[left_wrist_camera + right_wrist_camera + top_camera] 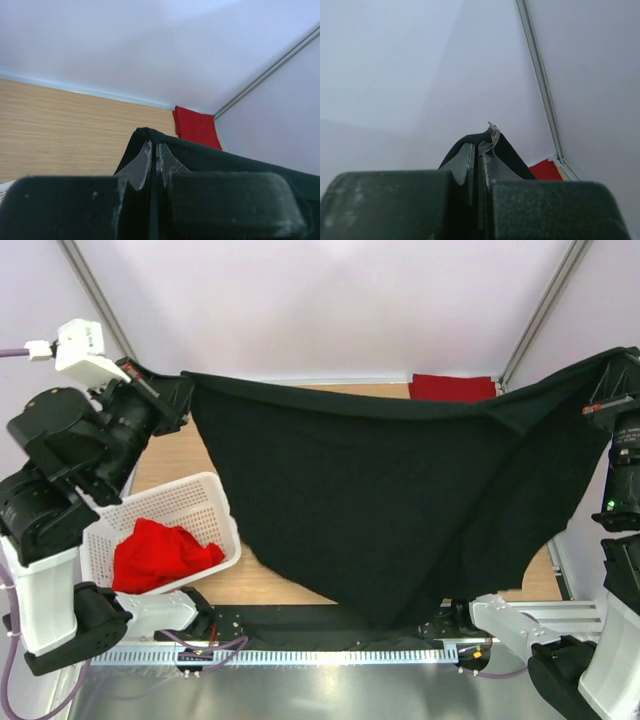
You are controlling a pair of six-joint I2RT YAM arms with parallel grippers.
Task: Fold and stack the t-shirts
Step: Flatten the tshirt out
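Observation:
The black t-shirt [380, 490] hangs spread wide above the table, stretched between both arms, its lower edge drooping to the near edge. My left gripper [185, 390] is shut on its left top corner; in the left wrist view the gripper [155, 150] pinches black cloth [225, 160]. My right gripper [600, 390] is shut on the right top corner, and the right wrist view shows that gripper [477, 150] clamped on black fabric [512, 155]. A folded red t-shirt [452, 387] lies at the table's far edge, also seen as a red t-shirt [196, 126] from the left wrist. Another red t-shirt [160, 553] lies crumpled in the basket.
A white lattice basket [205, 495] sits at the near left of the wooden table [175, 455]. White walls and metal frame posts [545, 305] enclose the back and sides. The hanging black cloth hides most of the table's middle.

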